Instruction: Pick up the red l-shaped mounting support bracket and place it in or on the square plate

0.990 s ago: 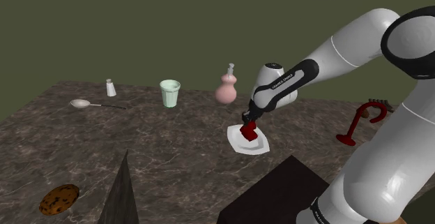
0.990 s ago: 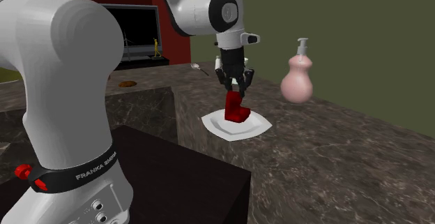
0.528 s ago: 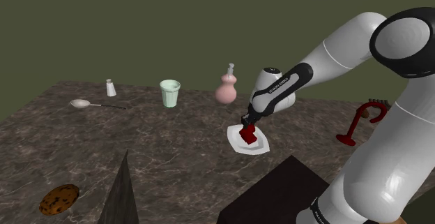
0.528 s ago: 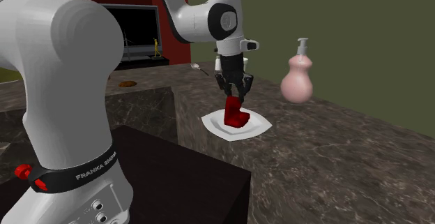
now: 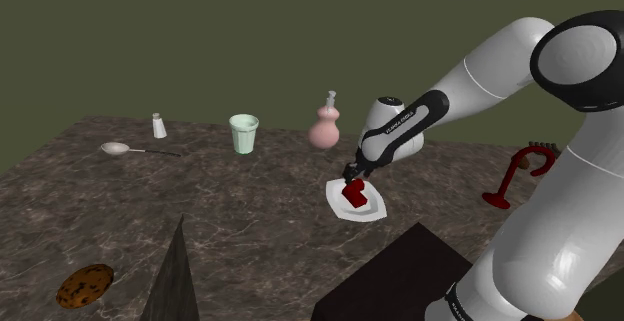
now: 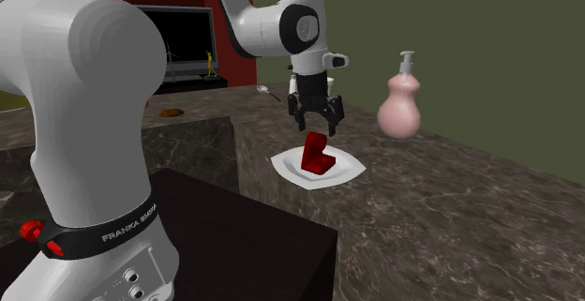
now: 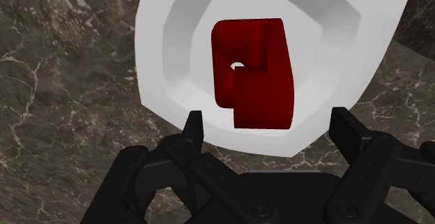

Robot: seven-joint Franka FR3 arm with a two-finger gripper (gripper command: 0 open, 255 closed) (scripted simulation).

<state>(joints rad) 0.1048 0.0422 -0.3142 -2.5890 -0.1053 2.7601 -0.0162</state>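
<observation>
The red L-shaped bracket (image 5: 353, 193) (image 6: 317, 154) (image 7: 252, 72) rests inside the white square plate (image 5: 372, 211) (image 6: 343, 171) (image 7: 164, 55) on the dark marble counter. My black gripper (image 5: 352, 174) (image 6: 317, 125) (image 7: 268, 128) hovers just above the bracket with its fingers (image 7: 193, 130) spread apart and nothing between them. The bracket touches neither finger. One leg of the bracket stands up from the plate and a small hole shows in it in the wrist view.
A pink soap dispenser (image 5: 325, 127) (image 6: 399, 104), a pale green cup (image 5: 243, 133), a white shaker (image 5: 159, 125) and a spoon (image 5: 118, 149) stand further back. A cookie (image 5: 84, 284) lies near the front. A red hooked stand (image 5: 518, 174) is at the shoulder view's right.
The fingers were shut on the bracket a second ago; they lowered it onto the plate and have now opened, letting it go. The bracket has settled in the plate.
</observation>
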